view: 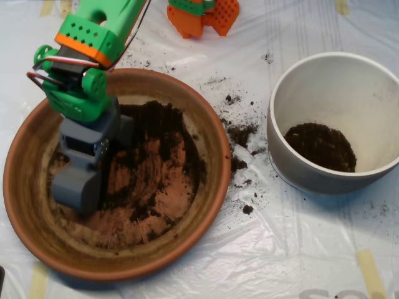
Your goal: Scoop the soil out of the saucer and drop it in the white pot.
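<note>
Scoop down in the saucer, soil thin on the dish

Inside the wide, shallow terracotta saucer [206, 134], the loose dark brown-black soil [159, 134] lies as a thin, patchy layer, thickest toward the upper middle and right of the dish floor, with bare orange rings showing through lower down. A second, smaller heap of soil sits at the bottom of the deep, round, off-white pot [324, 81], which stands to the right of the saucer, close but not touching it. Between the two, dark crumbs are scattered over the clear plastic sheet [280, 249] covering the tabletop.

Low over the left side of the dish floor, the grey clamshell pincer [78, 180] hangs from the green and orange arm [93, 37]; from above I cannot tell whether its shells are spread or pressed together, nor whether it holds any soil.

The likeliest trouble, as I judge it, is more spillage: soil this crumbly could trickle from the shells on the way across the gap, adding to the mess already on the sheet. With the layer so thin, the pincer may also scrape the bare dish and come up nearly empty, or nudge the saucer sideways. The pot's tall wall is another hazard if the pincer travels too low
</note>
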Motion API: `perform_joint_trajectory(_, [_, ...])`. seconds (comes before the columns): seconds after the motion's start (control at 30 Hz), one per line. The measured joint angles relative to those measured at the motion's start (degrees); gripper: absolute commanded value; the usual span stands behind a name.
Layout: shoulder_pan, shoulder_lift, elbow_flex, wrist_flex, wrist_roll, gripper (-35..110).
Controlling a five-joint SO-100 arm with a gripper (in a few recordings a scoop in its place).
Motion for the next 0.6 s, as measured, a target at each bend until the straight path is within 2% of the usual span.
perform_joint_trajectory(0.17, [0.2, -3.0, -4.4, 0.7, -0.9, 38])
perform_joint_trajectory(0.37, [0.3, -5.6, -9.0, 2.6, -1.8, 26])
perform_joint_trajectory(0.6, [0.3, -7.0, -12.7, 3.3, -3.8, 22])
